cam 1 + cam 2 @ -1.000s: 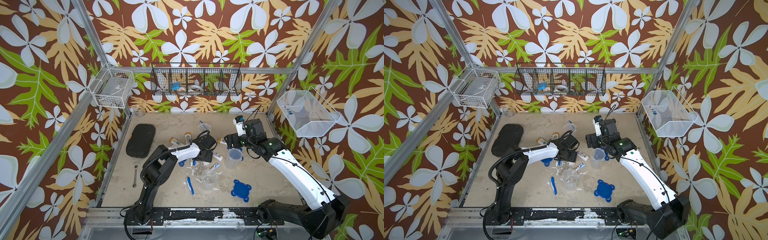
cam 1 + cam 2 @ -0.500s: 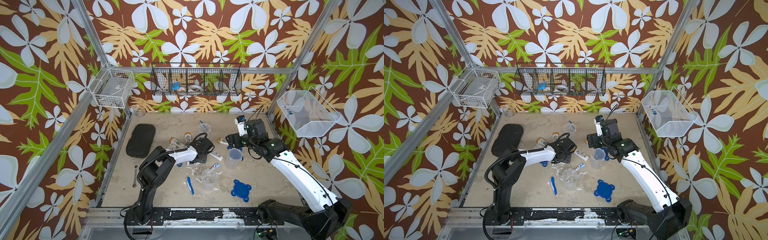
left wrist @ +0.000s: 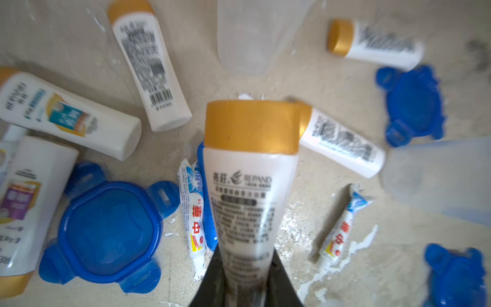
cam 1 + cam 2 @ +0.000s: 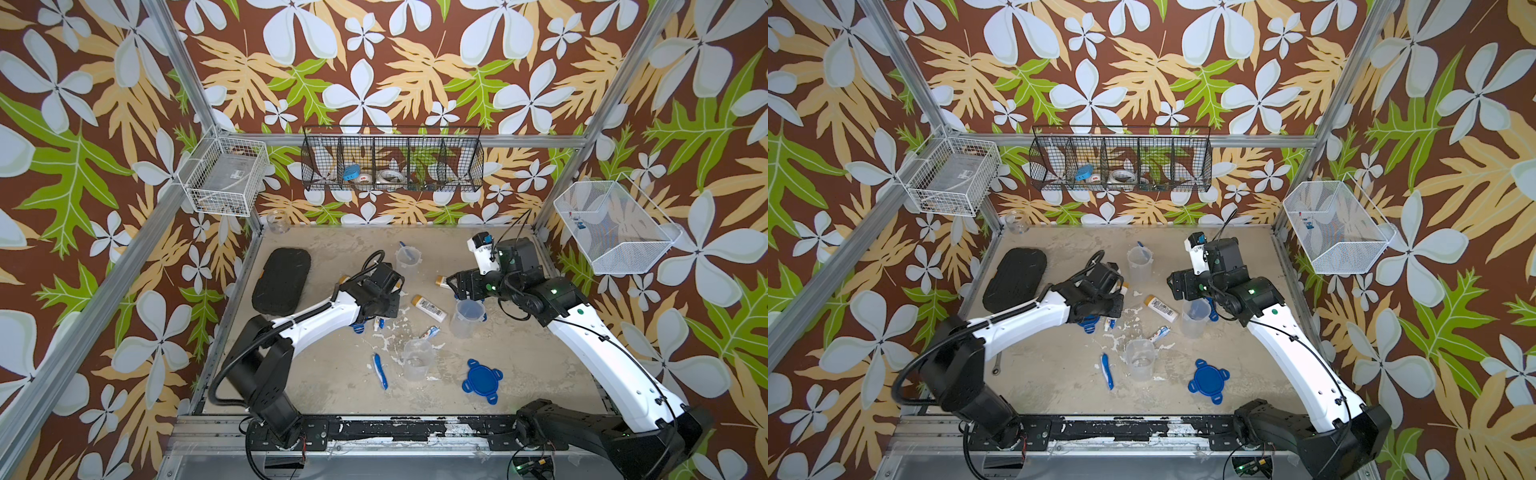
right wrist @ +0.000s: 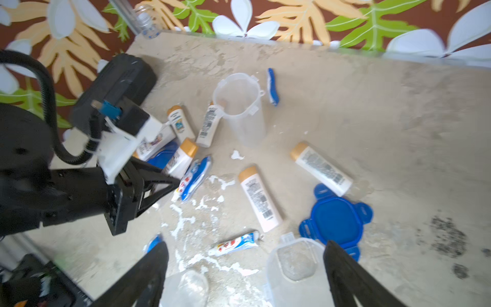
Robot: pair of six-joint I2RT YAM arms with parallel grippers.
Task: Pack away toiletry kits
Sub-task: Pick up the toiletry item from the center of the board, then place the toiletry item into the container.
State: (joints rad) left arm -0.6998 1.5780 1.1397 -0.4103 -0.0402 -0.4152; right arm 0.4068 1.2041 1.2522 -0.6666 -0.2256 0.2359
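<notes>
The left tool (image 3: 244, 271) is clamping a gold-capped bottle (image 3: 249, 164) over the table (image 4: 519, 353); the right tool (image 5: 245, 245) is gaping wide near a cup (image 5: 295, 259). We are counting six bottles, three cups, three blue lids (image 3: 106, 231).

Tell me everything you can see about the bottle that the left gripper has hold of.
The bottle is small, white plastic by its look, with a flat gold cap and black print reading REPAND. The left gripper pinches its bottom end between black fingers; the cap points away from the wrist. A toothpaste tube lies beside it.
</notes>
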